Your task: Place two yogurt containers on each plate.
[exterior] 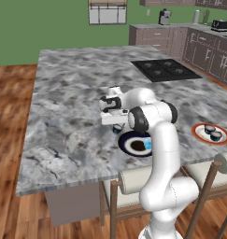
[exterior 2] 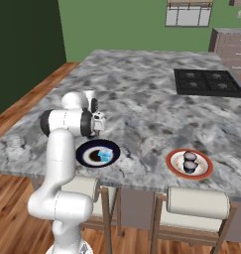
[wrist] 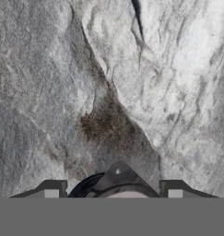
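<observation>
Two padded stool backs stand closest, tucked under the near edge of the grey marbled surface, with the white arm rising between them. On that surface, near its front edge, the navy plate carries the light-blue squarish tub on its right side. Well apart to the right, the white plate with the orange-red rim holds two round dark cups side by side. A third dark cup stands on the surface just beyond the navy plate's far-left rim, directly under the end effector, which points straight down at it. In the hand view the cup sits between the two dark fingertips, its pale rim at the bottom edge; the fingers bracket it on both sides at a moderate spread, but whether the pads actually press on its wall I cannot tell. From the right base view the end effector is largely hidden behind the arm's own joint, above the navy plate. A black cooktop lies at the far right of the surface.
</observation>
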